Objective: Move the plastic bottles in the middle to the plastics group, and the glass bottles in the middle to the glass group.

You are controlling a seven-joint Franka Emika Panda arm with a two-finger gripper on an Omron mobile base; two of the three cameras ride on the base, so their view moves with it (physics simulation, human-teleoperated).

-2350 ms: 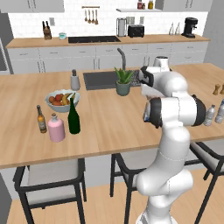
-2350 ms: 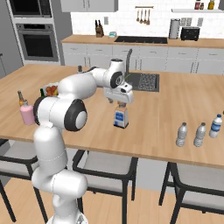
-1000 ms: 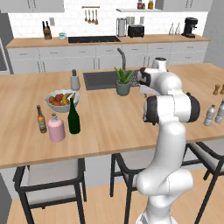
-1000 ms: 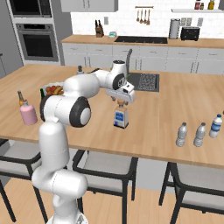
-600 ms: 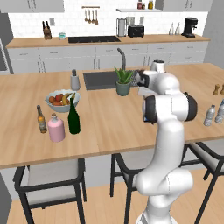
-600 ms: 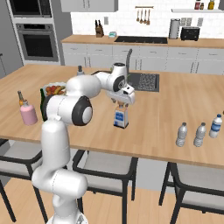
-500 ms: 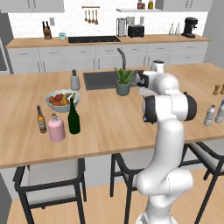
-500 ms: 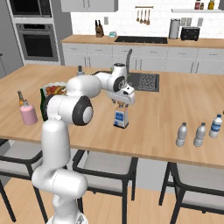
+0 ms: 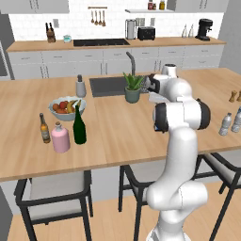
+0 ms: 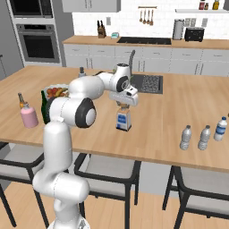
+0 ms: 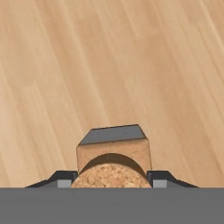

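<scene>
Hand view: the grey band cuts off the clear bottle (image 11: 113, 151) low in the frame, leaving its tan stopper (image 11: 111, 174) between two dark fingertips (image 11: 158, 178). Right base view, centre: the gripper (image 10: 123, 105) sits over the bottle on the worktop (image 10: 179, 107), jaws narrower than a second ago and closed around the stopper.

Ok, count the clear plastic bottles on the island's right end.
3: the left bottle and middle bottle stand side by side near the front edge; the blue-labelled bottle stands farther right. Others may be out of frame.
</scene>
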